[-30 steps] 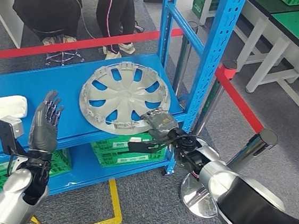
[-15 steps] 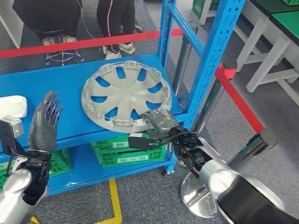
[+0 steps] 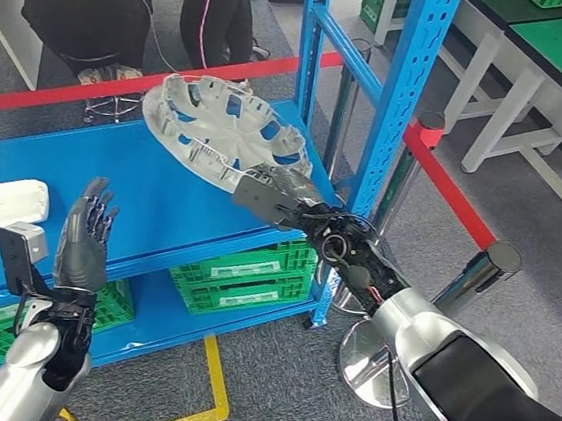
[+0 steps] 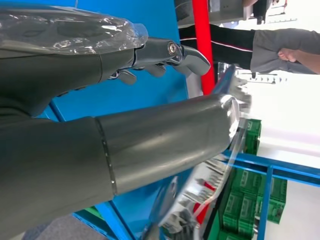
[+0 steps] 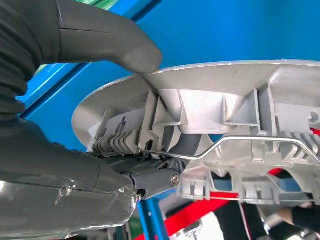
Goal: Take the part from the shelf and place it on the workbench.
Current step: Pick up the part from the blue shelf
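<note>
Right robot hand (image 3: 269,194) pinching rim of wheel cover (image 3: 223,124), tilting above shelf (image 3: 150,207). Light, rigid, brittle plastic: gripping rim. Left robot hand (image 3: 84,240) spreading wide, holding nothing.

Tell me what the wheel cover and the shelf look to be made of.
Wheel cover: likely moulded plastic with matt silver paint; the right wrist view shows thin ribs, clips and a wire ring on its back. Shelf: probably steel, glossy blue paint; perforated uprights, flat deck.
</note>
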Controlling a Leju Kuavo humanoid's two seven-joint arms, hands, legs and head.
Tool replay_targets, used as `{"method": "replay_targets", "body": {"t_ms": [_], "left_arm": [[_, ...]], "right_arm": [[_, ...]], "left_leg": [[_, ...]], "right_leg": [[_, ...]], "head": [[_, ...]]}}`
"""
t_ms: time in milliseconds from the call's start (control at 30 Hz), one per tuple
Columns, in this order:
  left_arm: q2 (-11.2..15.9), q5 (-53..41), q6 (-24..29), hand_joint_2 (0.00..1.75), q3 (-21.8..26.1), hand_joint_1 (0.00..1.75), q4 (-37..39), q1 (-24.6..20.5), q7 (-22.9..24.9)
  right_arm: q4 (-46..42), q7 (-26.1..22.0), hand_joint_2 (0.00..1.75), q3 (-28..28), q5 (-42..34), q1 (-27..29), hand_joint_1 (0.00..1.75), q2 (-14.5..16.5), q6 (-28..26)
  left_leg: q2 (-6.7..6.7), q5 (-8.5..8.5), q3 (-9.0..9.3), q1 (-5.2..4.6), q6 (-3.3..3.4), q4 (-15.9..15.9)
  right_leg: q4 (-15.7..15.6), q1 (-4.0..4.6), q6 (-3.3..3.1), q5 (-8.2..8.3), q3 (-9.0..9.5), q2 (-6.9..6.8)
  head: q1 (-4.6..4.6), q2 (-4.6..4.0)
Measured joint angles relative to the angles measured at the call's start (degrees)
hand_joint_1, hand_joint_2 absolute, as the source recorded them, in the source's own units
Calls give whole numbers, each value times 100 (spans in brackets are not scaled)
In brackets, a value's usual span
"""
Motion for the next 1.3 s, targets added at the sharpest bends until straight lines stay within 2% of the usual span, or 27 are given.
{"method": "replay_targets", "body": {"t_ms": [267, 400, 633, 967, 1067, 1200, 1300], "left_arm": [[-1, -81, -63, 0, 2, 0, -13, 20, -1], [-7, -130, -119, 0, 2, 0, -13, 17, -1], [-12, -145, -131, 0, 2, 0, -13, 14, -1], [-47, -237, -166, 0, 2, 0, -13, 12, 16], [-69, -250, -190, 0, 2, 0, -13, 3, 6], [-94, -291, -166, 175, 2, 0, -11, -4, -59], [-105, -398, -93, 175, 3, 0, -12, 8, -102]], "right_arm": [[-1170, 422, 175, -267, -1079, 202, 175, -147, 337], [-1579, 459, 175, -398, -1598, 262, 175, -177, 600], [-1999, 451, 175, -547, -1878, 301, 175, -192, 742], [-2786, 727, 175, -686, -3968, 255, 175, -205, 1357], [-3012, 756, 175, -720, -4263, 193, 175, -205, 1423], [-3246, 775, 175, -755, -4681, 164, 175, -206, 1483], [-3523, 877, 175, -784, -5067, 191, 175, -211, 1486]], "left_leg": [[0, -1, -19, 0, -1, 0], [1, -1, -31, 0, -1, 0], [2, -1, -38, 0, -1, 0], [2, -1, -49, 0, -1, 1], [3, -1, -51, 1, -1, 0], [4, -1, -51, 0, -1, 1], [4, -1, -51, 0, -1, 1]], "right_leg": [[1, 0, 0, 0, -21, 1], [2, 0, 0, 0, -34, 3], [2, 0, 0, 0, -41, 4], [4, 0, 0, 0, -50, 7], [4, 0, 0, 0, -52, 7], [4, 0, 0, 0, -53, 7], [3, 0, 0, 0, -54, 7]], "head": [[1, 0], [2, 0], [2, 0], [2, 0], [3, 0], [3, 0], [3, 0]]}}
